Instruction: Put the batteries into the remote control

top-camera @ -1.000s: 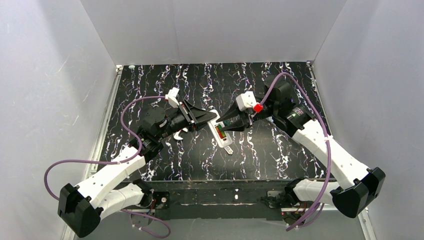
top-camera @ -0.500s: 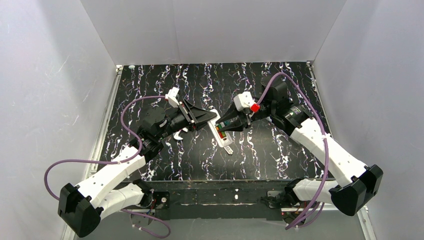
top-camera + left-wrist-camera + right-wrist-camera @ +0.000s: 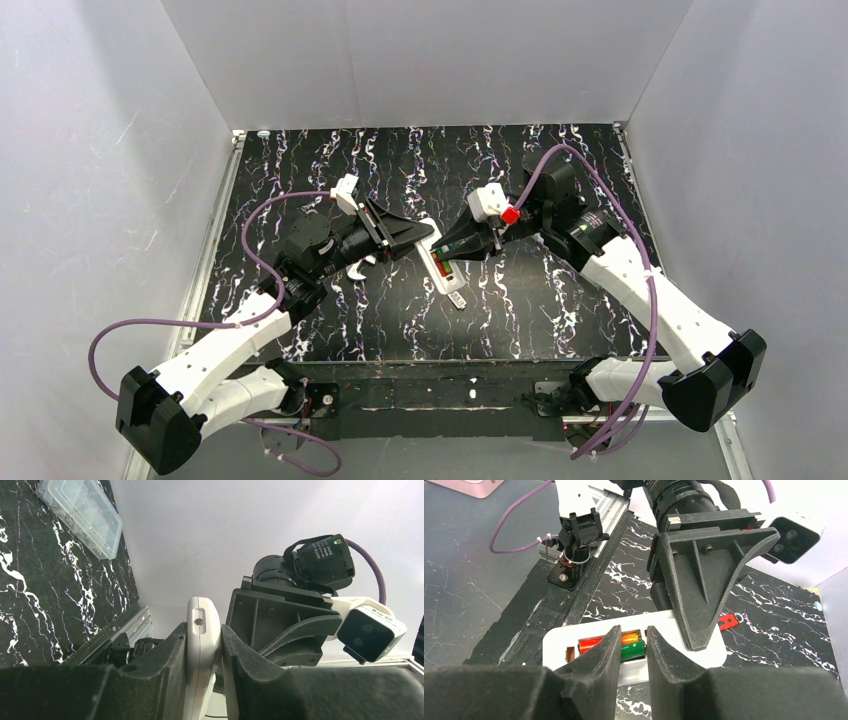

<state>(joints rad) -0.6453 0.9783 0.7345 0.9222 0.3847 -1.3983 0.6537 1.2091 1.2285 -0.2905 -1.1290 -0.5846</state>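
Observation:
The white remote control (image 3: 441,268) is held back-up above the black marbled table, its battery bay open. My left gripper (image 3: 425,236) is shut on its far end; in the left wrist view that rounded end (image 3: 202,615) is pinched between both pads. In the right wrist view a red-orange battery (image 3: 594,643) lies in the bay, with a green-ended one (image 3: 633,651) beside it. My right gripper (image 3: 632,632) hovers right over the bay. Its jaws stand a narrow gap apart, with nothing clamped between them.
A small whitish cover plate (image 3: 458,298) lies just in front of the remote. A red blocky tool (image 3: 728,621) rests on the table beyond it. A clear compartment box (image 3: 82,515) sits toward the table's far side. White walls enclose the table.
My right arm has shifted slightly toward the bay and its jaws have narrowed. The left gripper and the remote have not moved.

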